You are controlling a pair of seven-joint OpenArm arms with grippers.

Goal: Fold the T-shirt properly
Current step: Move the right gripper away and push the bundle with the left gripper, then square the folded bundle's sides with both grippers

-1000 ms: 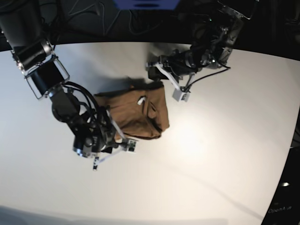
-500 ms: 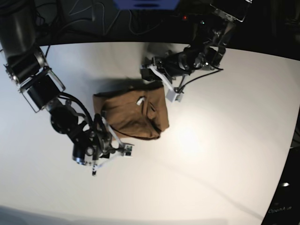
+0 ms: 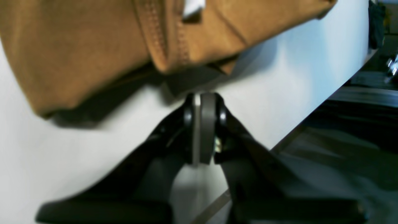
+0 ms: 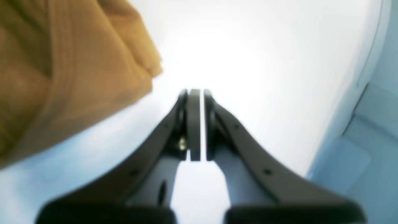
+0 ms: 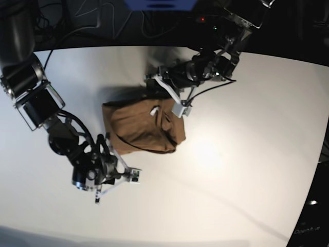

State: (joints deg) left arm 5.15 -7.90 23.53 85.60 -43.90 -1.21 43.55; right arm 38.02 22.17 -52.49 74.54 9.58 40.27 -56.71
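Observation:
The tan-brown T-shirt (image 5: 141, 126) lies folded into a compact bundle on the white table (image 5: 236, 154), its small white tag (image 5: 154, 109) on top. My left gripper (image 5: 157, 85) is shut and empty at the shirt's far edge. In the left wrist view its closed fingertips (image 3: 203, 98) sit just short of the shirt's stitched hem (image 3: 164, 40). My right gripper (image 5: 126, 172) is shut and empty, off the shirt's near left corner. In the right wrist view the shirt (image 4: 62, 71) lies to the upper left of the closed fingertips (image 4: 196, 93).
The table's far edge (image 5: 103, 48) runs behind the shirt, with dark cables beyond it. The right arm's links (image 5: 38, 105) stretch over the table's left side. The table edge also shows at the right of the left wrist view (image 3: 311, 124).
The left gripper has slid left along the shirt's far edge. The right gripper has drawn back down and left, away from the shirt. Both stayed shut. The shirt bundle stayed where it was.

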